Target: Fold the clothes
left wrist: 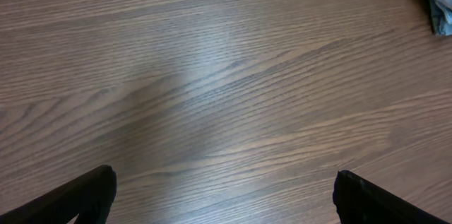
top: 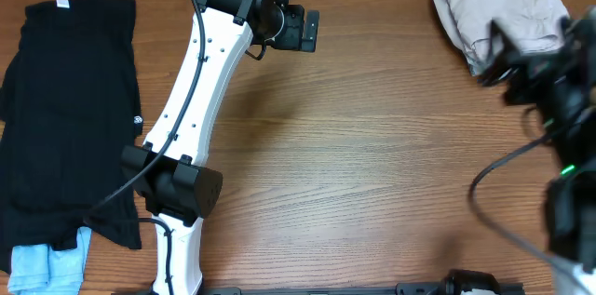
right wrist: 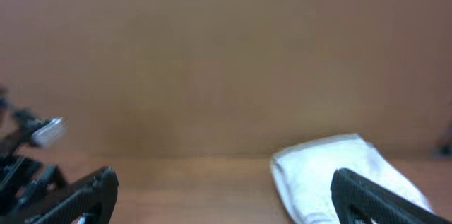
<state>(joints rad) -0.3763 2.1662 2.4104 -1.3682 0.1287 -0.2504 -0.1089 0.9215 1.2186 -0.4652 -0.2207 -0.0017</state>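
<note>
Jaws wide and empty on both arms, the right arm (top: 551, 86) is high above the bench, well clear of the bundled shorts (top: 498, 6).

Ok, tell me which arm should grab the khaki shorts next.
Right, most likely. The right fingers are open, high up on the same side as the shorts in the far right corner. The left fingers hover over the table, well away.

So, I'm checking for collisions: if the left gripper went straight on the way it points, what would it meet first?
Most likely the bare table itself; the left gripper, open, faces plain wood with nothing lying between in its wrist view.
</note>
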